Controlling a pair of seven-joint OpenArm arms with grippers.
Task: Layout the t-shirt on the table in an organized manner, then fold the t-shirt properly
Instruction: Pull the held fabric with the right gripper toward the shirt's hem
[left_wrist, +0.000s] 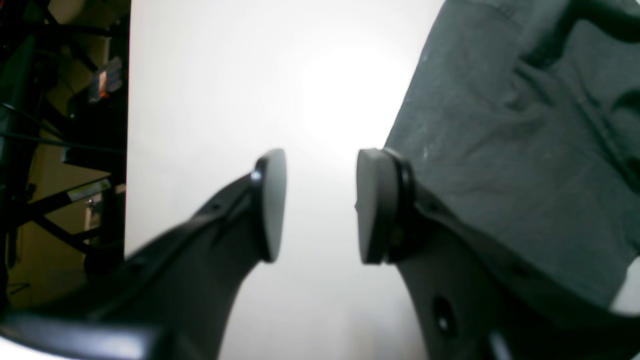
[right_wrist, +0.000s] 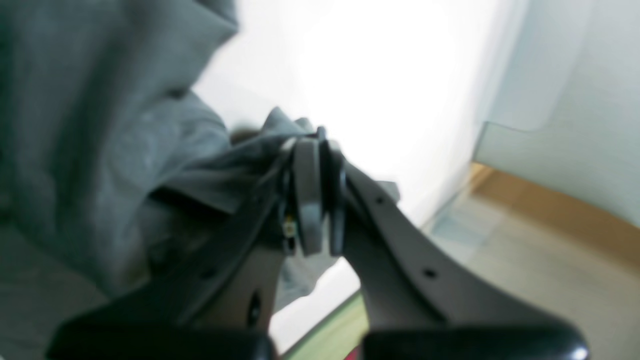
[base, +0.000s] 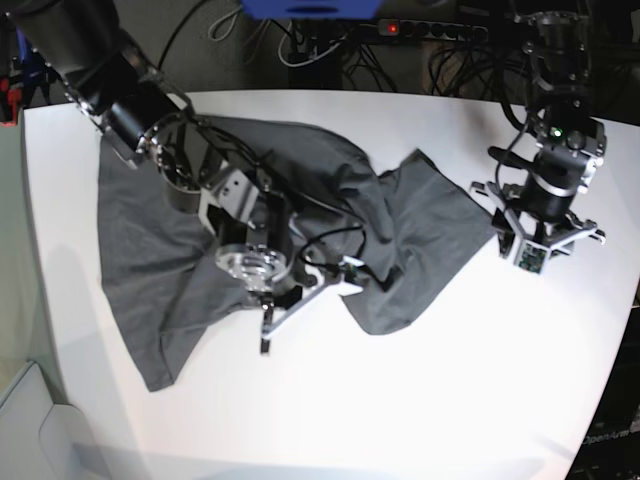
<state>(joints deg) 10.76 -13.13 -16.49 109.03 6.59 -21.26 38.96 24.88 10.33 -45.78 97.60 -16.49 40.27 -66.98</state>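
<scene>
Layout step, not yet folding. Shirt (base: 300, 210) lies rumpled across the table (base: 450, 400), one part bunched near centre. Right gripper (right_wrist: 315, 195) is clamped on a gathered fold of shirt. Left gripper (left_wrist: 320, 205) hangs partly open and empty just beside the shirt's edge. Next, probably: draw the pinched cloth outward to flatten.

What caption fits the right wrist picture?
Right gripper shut on a fold of the t-shirt above the white table.
</scene>
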